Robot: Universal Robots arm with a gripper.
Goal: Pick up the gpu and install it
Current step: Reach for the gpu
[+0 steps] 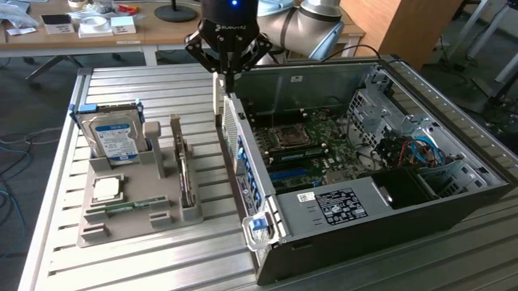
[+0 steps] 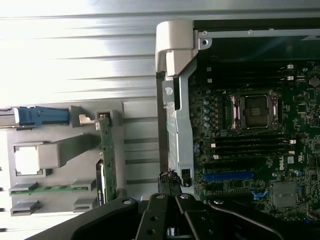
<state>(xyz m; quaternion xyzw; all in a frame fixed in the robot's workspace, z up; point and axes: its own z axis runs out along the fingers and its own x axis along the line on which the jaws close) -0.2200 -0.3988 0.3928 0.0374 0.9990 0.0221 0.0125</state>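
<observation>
One slatted counter [image 1: 121, 267] carries an open computer case [image 1: 389, 224] and a grey tray [image 1: 130, 225].
The gpu [image 1: 186, 176] stands on edge in the tray, beside the case; the hand [image 1: 229, 82] hangs shut above the case's rear wall, gripping nothing discernible.

White lettering on the black body of the end effector [image 1: 229, 77], at the upper middle of the exterior frame, reads ROBOTIQ, though it is blurred. The hard drive [image 1: 113, 134] at the left of that frame bears a blue and white label whose print cannot be read. Low in the open computer case [image 1: 453, 200], right of centre, a black label [image 1: 344, 205] carries white lines too small to make out. A small white sticker [image 1: 304, 196] just beside it is likewise illegible. In the wrist view, the motherboard [image 2: 302, 115] shows a white mark near the memory slots [image 2: 250, 145] that looks like DELL, turned sideways.
</observation>
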